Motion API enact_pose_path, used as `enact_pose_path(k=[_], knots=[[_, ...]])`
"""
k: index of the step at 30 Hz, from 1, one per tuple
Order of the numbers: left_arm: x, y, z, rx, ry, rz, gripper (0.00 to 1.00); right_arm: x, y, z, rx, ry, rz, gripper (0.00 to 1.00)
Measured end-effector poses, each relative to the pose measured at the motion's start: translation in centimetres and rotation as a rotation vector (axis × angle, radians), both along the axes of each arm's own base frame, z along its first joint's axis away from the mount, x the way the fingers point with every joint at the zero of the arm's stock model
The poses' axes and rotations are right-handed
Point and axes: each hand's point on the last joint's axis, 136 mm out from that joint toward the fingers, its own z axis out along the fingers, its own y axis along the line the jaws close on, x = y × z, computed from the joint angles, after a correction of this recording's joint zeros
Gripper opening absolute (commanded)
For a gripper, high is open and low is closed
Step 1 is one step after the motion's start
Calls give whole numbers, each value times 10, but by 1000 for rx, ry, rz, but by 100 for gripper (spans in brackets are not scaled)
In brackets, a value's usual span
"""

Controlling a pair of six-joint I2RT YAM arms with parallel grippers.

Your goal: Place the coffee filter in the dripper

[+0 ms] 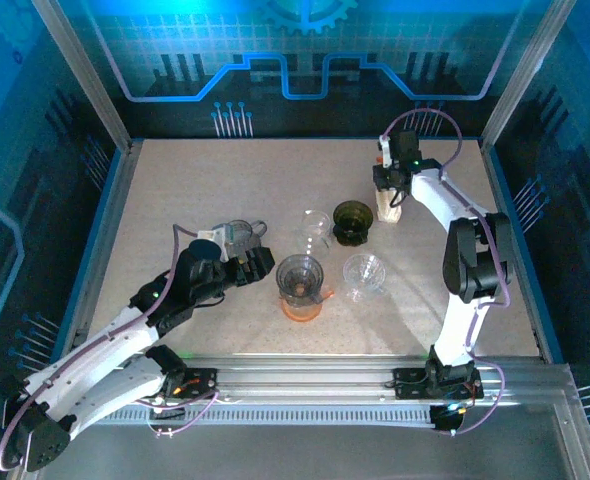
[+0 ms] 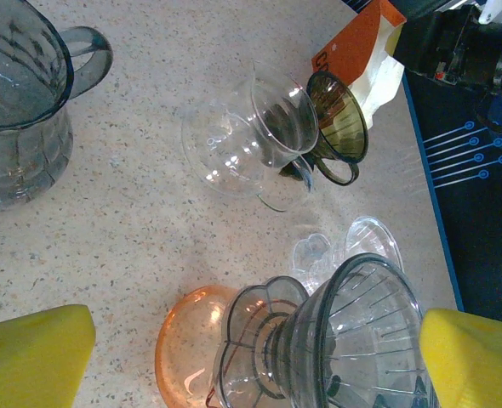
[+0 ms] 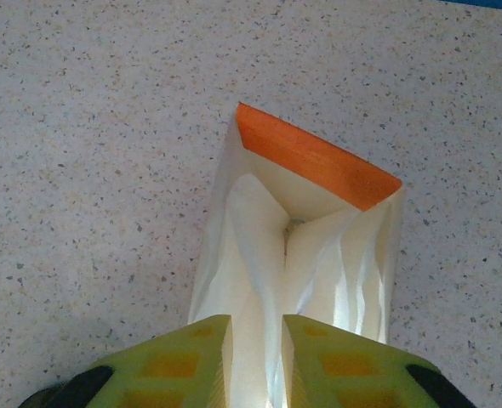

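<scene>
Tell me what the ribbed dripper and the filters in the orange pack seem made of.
The dripper looks like clear, glossy, smoke-tinted plastic or glass: it is see-through with bright highlights. The filters look like thin matte white paper, judging by their soft crimped folds.

The filter pack (image 1: 388,209) stands back right; left of it sit a dripper (image 1: 353,220), a cup (image 1: 315,228) and a jug (image 1: 237,236). Nearer, a second dripper (image 1: 299,277) stands on an orange cup.

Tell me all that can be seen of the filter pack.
The filter pack is an open orange card sleeve with white pleated paper filters fanning out. It sits on the speckled table at the far right, beside the dark dripper. The right gripper is over it, jaws part open around the filters.
</scene>
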Motion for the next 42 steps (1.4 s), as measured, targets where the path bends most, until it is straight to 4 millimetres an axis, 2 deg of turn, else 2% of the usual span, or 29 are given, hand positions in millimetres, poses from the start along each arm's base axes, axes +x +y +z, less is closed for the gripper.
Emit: enact_pose_path(k=[18,25,29,36,42], knots=[[0,0,0,-1,1,-2,99,1,0,-13,-5,27,-1,20],[0,0,0,-1,1,0,99,1,0,-23,-10,46,-1,11],[0,0,0,-2,1,0,99,2,-1,-23,-15,44,-5,1],[1,1,0,-4,3,3,99,2,-4,-21,-31,38,-13,0],[0,0,0,-7,4,-2,99,-4,-5,2,-21,-8,-15,0]])
